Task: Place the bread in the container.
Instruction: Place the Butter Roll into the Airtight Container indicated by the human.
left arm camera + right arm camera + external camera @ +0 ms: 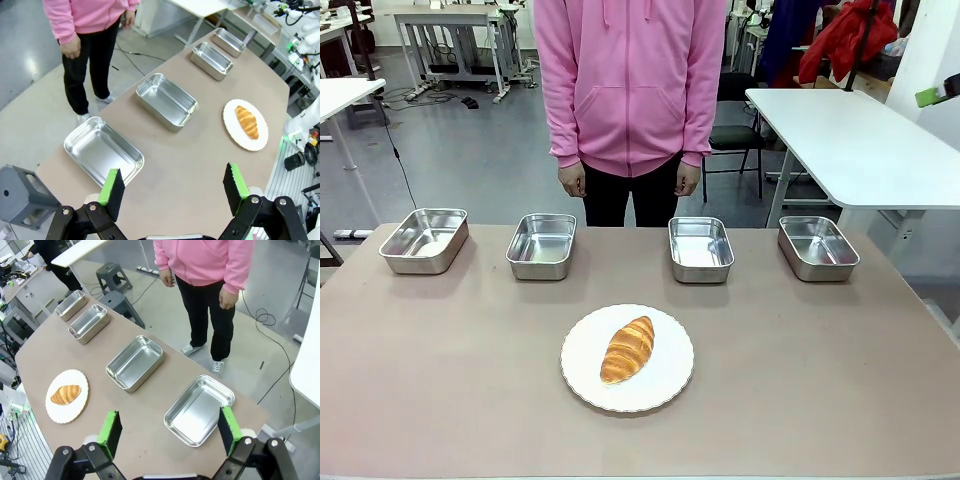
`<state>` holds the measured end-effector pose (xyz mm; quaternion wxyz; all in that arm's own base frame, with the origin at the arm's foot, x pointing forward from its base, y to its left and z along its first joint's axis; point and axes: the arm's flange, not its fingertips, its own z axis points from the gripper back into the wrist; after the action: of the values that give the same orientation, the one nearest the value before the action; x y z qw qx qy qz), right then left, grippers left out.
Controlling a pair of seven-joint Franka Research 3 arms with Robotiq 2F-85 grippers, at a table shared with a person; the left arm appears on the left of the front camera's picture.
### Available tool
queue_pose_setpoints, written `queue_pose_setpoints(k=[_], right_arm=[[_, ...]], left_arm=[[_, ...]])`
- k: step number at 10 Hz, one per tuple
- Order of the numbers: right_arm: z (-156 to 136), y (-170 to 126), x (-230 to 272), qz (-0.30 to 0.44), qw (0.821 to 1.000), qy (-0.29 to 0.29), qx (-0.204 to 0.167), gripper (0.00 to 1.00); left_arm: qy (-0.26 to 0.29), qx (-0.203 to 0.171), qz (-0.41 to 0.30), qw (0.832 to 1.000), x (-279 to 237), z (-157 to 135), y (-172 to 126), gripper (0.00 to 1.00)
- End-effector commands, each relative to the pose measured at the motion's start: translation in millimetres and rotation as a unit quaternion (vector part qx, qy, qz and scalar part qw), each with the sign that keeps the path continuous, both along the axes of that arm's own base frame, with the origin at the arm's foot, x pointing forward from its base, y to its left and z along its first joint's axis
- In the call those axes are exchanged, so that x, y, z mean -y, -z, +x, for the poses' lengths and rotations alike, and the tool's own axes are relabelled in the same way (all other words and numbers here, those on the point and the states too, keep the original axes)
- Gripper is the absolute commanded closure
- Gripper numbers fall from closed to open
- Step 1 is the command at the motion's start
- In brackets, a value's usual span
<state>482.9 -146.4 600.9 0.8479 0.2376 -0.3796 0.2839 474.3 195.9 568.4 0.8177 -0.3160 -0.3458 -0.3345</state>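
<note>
- Front view: the bread (627, 349) is lying on the round white scalloped plate (669, 386), on the near middle of the brown table (820, 390).
- Four steel trays alike are sitting in a row beyond the plate: the leftmost tray (424, 240), the second tray (541, 245), the third tray (701, 248) and the rightmost tray (817, 247). All of them are lying well apart from the bread, and I cannot tell which one is the container.
- A person in a pink hoodie (630, 90) is standing at the far edge, arms hanging down.
- Left wrist view: I am holding my left gripper (172, 184) above the table's end with its fingers spread wide, nothing between the green pads (109, 186). The leftmost tray is lying just past one fingertip, and the bread (246, 121) is resting on the plate farther along, off to the side of the row.
- Right wrist view: I am holding my right gripper (170, 429) spread wide too, gripping nothing. The rightmost tray is showing between the fingertips, below them on the table, and the bread (65, 394) is lying on the plate, well apart from it.
</note>
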Motion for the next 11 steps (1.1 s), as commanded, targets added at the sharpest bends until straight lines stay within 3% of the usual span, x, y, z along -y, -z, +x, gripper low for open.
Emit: queue_pose_setpoints(k=[1, 11], right_arm=[[0.0, -0.6, -0.8, 0.002, 1.000, -0.002, 0.001, 0.00], [0.0, -0.6, -0.8, 0.002, 1.000, -0.002, 0.001, 0.00]], left_arm=[[0.005, 0.006, 0.001, 1.000, -0.1, -0.9, -0.7, 0.00], [0.005, 0.006, 0.001, 1.000, -0.1, -0.9, -0.7, 0.00]])
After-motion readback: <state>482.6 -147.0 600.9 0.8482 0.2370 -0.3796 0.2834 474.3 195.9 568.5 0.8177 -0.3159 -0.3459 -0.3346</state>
